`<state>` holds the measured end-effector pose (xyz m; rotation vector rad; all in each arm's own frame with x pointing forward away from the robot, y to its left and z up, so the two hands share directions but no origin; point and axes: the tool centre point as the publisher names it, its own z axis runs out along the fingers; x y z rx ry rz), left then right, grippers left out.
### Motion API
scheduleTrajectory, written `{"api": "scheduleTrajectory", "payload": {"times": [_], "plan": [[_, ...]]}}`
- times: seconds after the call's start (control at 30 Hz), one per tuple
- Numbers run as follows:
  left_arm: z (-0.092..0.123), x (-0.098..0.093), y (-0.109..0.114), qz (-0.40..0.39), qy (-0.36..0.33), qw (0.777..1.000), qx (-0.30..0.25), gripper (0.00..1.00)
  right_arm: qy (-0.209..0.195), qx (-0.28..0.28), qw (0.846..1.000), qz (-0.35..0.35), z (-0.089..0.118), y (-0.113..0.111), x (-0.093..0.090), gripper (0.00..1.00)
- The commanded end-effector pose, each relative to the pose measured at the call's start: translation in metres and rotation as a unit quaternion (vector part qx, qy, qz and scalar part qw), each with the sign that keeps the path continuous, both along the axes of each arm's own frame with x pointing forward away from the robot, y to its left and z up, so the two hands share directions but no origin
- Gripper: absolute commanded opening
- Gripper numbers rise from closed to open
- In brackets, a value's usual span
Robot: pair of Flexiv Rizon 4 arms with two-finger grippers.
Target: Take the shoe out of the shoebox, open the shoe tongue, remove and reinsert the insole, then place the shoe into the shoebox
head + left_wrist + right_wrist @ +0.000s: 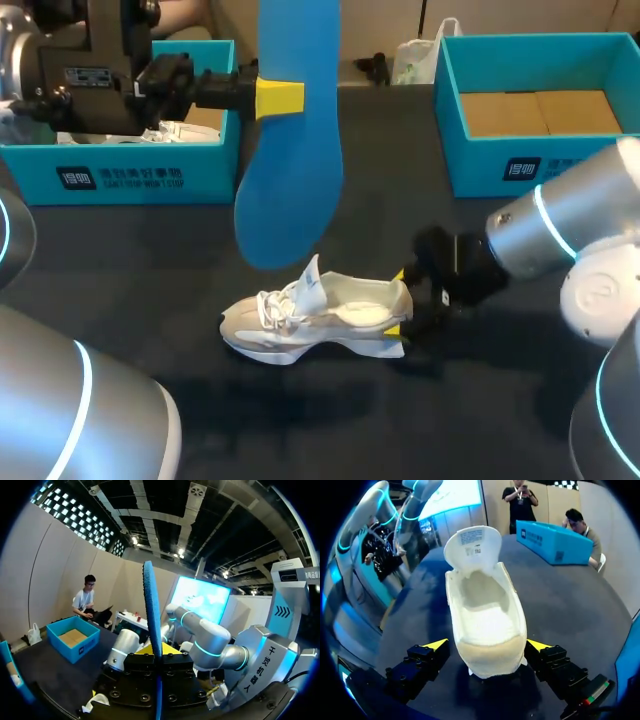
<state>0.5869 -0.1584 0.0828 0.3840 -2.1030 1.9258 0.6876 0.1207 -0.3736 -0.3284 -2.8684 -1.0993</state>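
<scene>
Head view shows our left gripper [278,98] clamped on the blue insole [295,190], hanging it above the shoe [320,318] for reinsertion, we judge. Our right gripper [397,303] is open around the heel, not yet holding the shoe on the table [150,260].

Head camera is looking down on the surface [150,250]; right wrist is closely facing the shoe [485,620]; left is apparently aiming up the insole [151,620].
</scene>
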Motion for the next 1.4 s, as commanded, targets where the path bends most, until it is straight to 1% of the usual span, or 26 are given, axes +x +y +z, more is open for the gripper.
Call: {"api": "scheduleTrajectory", "payload": {"times": [0.03, 0.17, 0.23, 0.3, 0.37, 0.43, 0.5, 0.57, 0.6, 0.7, 0.77, 0.87, 1.0, 1.27, 1.4], "plan": [[-0.001, 0.0, -0.002, 0.0, 0.0, 1.0, -0.001, 0.0, 0.055, -0.241, 0.969, 0.021, 0.016, -0.002, -0.001, 1.0], [-0.001, 0.0, -0.002, 0.0, 0.0, 1.0, -0.001, 0.0, 0.066, -0.289, 0.955, 0.01, 0.021, -0.004, -0.003, 1.0], [-0.001, 0.0, -0.002, 0.0, 0.0, 1.0, -0.001, 0.0, 0.069, -0.303, 0.95, 0.008, 0.024, -0.004, -0.003, 1.0], [-0.001, 0.0, -0.002, 0.0, 0.0, 1.0, -0.001, 0.0, 0.077, -0.334, 0.94, 0.007, 0.029, -0.004, -0.003, 1.0], [-0.001, 0.0, -0.002, 0.0, 0.0, 1.0, -0.001, 0.0, 0.081, -0.353, 0.932, 0.008, 0.033, -0.002, -0.002, 1.0], [-0.001, 0.0, -0.002, 0.0, 0.0, 1.0, -0.001, 0.0, 0.091, -0.38, 0.92, 0.01, 0.036, 0.0, -0.002, 1.0], [-0.001, 0.0, -0.002, 0.0, 0.0, 1.0, -0.001, 0.0, 0.09, -0.387, 0.917, 0.011, 0.04, 0.005, -0.002, 1.0], [-0.001, 0.0, -0.002, 0.0, 0.0, 1.0, -0.001, 0.0, 0.104, -0.409, 0.907, 0.015, 0.041, 0.009, -0.002, 1.0], [-0.001, 0.0, -0.002, 0.0, 0.0, 1.0, -0.001, 0.0, 0.104, -0.412, 0.905, 0.015, 0.042, 0.011, -0.002, 1.0], [-0.001, 0.0, -0.002, 0.0, 0.0, 1.0, -0.001, 0.0, 0.112, -0.432, 0.895, 0.014, 0.042, 0.014, -0.002, 1.0], [-0.001, 0.0, -0.002, 0.0, 0.0, 1.0, -0.001, 0.0, 0.108, -0.439, 0.892, 0.011, 0.041, 0.016, -0.001, 1.0], [-0.001, 0.0, -0.002, 0.0, 0.0, 1.0, -0.001, 0.0, 0.098, -0.442, 0.891, 0.009, 0.039, 0.017, 0.001, 1.0], [-0.001, 0.0, -0.002, 0.0, 0.0, 1.0, -0.001, 0.0, 0.086, -0.434, 0.897, 0.006, 0.037, 0.017, 0.001, 1.0], [-0.001, 0.0, -0.002, 0.0, 0.0, 1.0, -0.001, 0.0, 0.068, -0.429, 0.901, -0.001, 0.037, 0.021, 0.001, 1.0], [-0.001, 0.0, -0.002, 0.0, 0.0, 1.0, -0.001, 0.0, 0.059, -0.425, 0.903, 0.0, 0.042, 0.022, 0.005, 1.0]]}}
